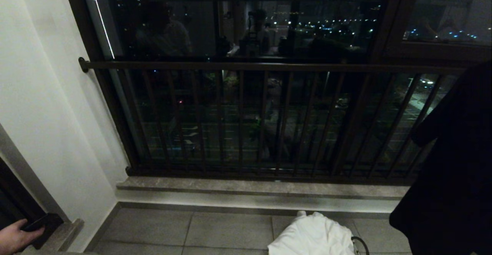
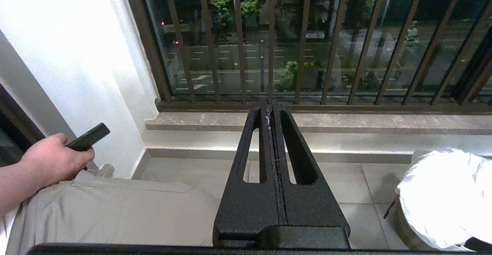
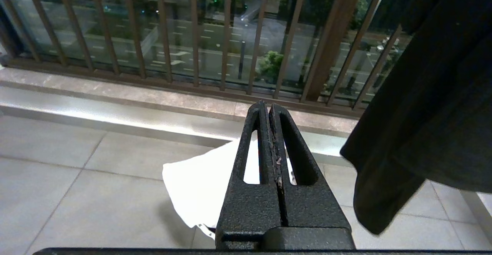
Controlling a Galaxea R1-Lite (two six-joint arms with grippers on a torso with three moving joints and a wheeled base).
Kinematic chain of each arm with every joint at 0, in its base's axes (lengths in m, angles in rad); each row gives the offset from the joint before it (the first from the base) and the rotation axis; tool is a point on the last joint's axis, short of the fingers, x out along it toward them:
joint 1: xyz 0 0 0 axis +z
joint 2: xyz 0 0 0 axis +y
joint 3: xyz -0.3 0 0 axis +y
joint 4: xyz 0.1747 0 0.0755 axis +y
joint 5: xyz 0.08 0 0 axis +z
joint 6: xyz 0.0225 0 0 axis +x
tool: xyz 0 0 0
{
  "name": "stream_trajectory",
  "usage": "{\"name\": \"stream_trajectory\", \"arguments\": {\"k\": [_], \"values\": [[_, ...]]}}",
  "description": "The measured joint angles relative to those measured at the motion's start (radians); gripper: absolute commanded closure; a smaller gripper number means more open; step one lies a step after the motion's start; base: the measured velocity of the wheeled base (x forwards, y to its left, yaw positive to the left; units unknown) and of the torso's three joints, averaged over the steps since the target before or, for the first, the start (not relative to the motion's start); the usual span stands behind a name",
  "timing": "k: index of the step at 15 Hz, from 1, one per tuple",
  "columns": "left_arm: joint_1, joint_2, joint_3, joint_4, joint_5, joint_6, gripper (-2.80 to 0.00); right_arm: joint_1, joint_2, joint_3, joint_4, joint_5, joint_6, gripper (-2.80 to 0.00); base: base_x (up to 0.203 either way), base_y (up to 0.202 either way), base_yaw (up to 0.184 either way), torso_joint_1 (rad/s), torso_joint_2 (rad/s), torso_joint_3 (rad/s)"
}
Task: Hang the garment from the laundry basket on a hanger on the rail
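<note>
A white garment lies heaped on top of the laundry basket on the tiled floor, at the bottom of the head view; one dark loop handle shows beside it. My left gripper is shut and empty, level in the air, with the garment low off to its right. My right gripper is also shut and empty, above and short of the garment. Neither gripper appears in the head view. The rail and a hanger are out of view.
A dark brown balcony railing with vertical bars runs across the window above a stone sill. A dark garment hangs at the right. A person's hand holds a dark device by the white wall at the left.
</note>
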Motion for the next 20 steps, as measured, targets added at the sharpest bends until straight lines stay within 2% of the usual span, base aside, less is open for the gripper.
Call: {"name": "stream_trajectory", "arguments": {"k": [14,20], "values": [[0.0,0.0,0.0,0.0,0.0,0.0,0.0,0.0,0.0,0.0,0.0,0.0,-0.003,0.0,0.0,0.0,0.0,0.0,0.0,0.0],[0.0,0.0,0.0,0.0,0.0,0.0,0.0,0.0,0.0,0.0,0.0,0.0,-0.003,0.0,0.0,0.0,0.0,-0.137,0.33,0.174]]}}
